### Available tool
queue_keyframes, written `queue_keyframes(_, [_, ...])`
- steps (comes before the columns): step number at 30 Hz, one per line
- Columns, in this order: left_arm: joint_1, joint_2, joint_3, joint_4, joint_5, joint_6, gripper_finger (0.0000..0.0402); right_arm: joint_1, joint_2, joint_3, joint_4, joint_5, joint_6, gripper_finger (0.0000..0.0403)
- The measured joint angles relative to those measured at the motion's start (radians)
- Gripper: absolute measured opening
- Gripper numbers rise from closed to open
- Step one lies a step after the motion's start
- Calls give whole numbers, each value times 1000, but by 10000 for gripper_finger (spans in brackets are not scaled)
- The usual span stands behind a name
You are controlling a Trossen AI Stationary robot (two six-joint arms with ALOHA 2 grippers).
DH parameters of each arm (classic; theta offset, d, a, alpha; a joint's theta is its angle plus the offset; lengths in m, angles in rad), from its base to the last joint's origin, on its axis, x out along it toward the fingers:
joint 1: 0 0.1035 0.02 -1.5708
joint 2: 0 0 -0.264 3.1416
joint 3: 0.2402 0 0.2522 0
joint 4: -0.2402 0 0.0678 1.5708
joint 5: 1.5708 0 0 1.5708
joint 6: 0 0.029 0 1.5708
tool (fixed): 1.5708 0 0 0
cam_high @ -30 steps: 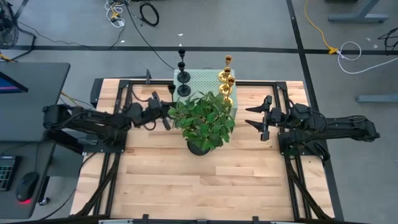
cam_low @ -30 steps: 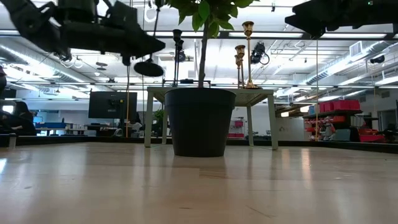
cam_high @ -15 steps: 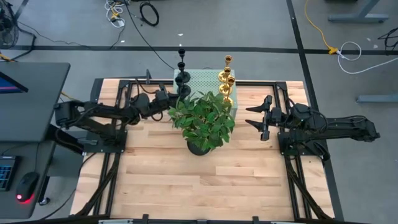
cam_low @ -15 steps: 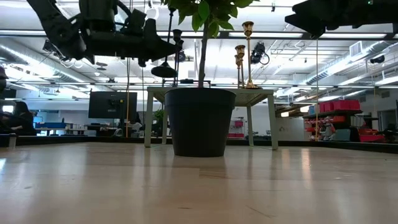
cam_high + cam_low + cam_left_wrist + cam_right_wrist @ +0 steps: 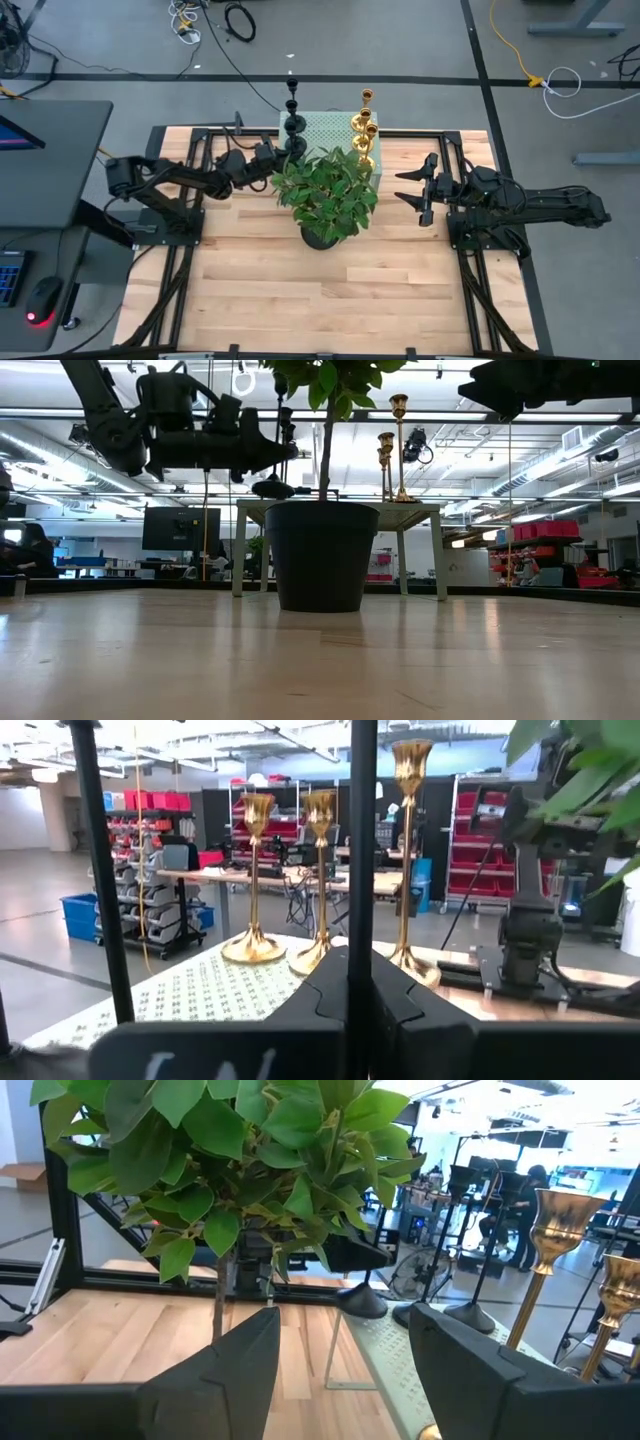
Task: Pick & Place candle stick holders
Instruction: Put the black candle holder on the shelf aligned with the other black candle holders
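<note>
The candle stick holders stand in two clusters on the pale green perforated box [image 5: 330,128] at the far edge of the wooden table [image 5: 330,290]: black candlesticks [image 5: 293,105] toward the left end and three gold candlesticks [image 5: 364,130] toward the right end. Farthest left in the high view, the left arm reaches across the table's far left part toward the black ones. The left gripper [image 5: 270,160] is clamped tight on the thin stem of a black candlestick [image 5: 361,850], which passes upright between its closed fingers [image 5: 330,990] in the left wrist view. In the low view that candlestick's round base [image 5: 272,487] hangs in the air just left of the plant's trunk, at about the level of the box's top, so whether it rests on the box cannot be told. Beyond the closed fingers, the wrist view shows the three gold candlesticks upright on the perforated surface.

In the middle, near the box, sits the leafy potted plant [image 5: 326,195] in a dark pot [image 5: 321,555], its leaves overlapping the box's near edge in the high view.

On the right, the right gripper [image 5: 418,188] hovers beside the plant with its fingers [image 5: 225,1360] spread wide and nothing between them. It points toward the foliage and stays well apart from the gold candlesticks.
</note>
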State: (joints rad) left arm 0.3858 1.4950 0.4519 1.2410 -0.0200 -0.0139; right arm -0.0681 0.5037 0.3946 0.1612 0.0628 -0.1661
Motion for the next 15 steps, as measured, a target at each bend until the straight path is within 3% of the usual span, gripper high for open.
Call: queue_keyframes(15, [44, 12, 0, 13, 47, 10, 8, 0, 0, 0, 1, 0, 0, 223])
